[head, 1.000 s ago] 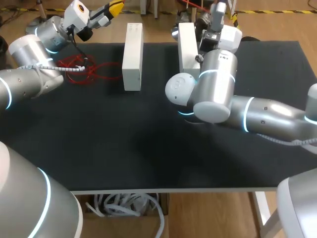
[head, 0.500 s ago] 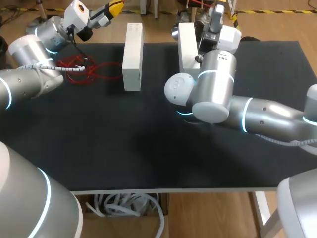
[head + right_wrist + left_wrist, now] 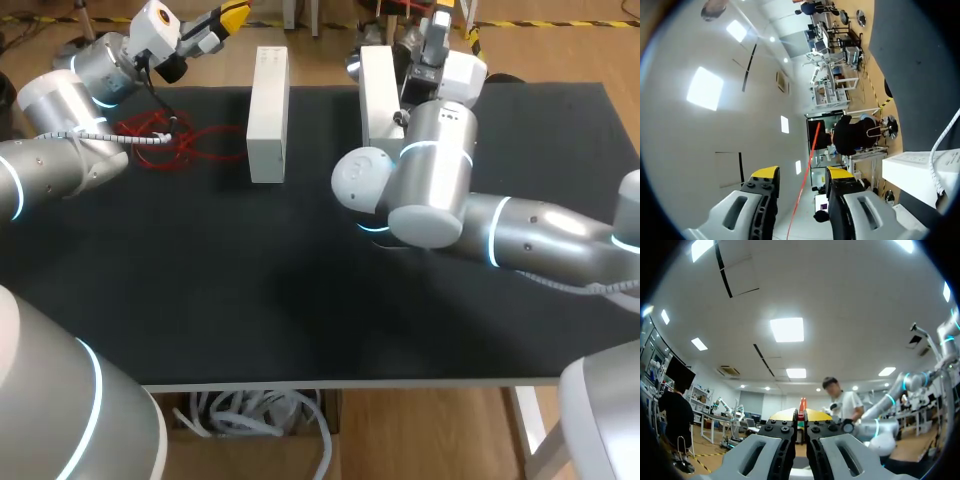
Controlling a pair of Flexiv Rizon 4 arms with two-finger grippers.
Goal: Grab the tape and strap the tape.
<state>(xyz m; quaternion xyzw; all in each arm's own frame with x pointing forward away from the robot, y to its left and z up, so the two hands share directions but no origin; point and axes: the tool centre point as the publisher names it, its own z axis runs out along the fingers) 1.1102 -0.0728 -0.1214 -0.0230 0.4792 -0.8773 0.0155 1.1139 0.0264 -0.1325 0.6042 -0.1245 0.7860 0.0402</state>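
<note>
My left claw (image 3: 232, 15) hangs raised at the far left, pinched narrow on the thin red tape (image 3: 801, 407). The tape's tangle lies on the black table (image 3: 250, 270), near two white rectangular blocks (image 3: 268, 115). My right claw (image 3: 802, 172) stands wide, with a red strand between its fingers.

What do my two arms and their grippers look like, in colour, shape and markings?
Both the left arm and the right arm are rounded silver-grey tubes with white joint caps and thin glowing light-blue rings. The left gripper and the right gripper each have two light grey fingers with bright yellow tips; black screws show on the left one's fingers.
</note>
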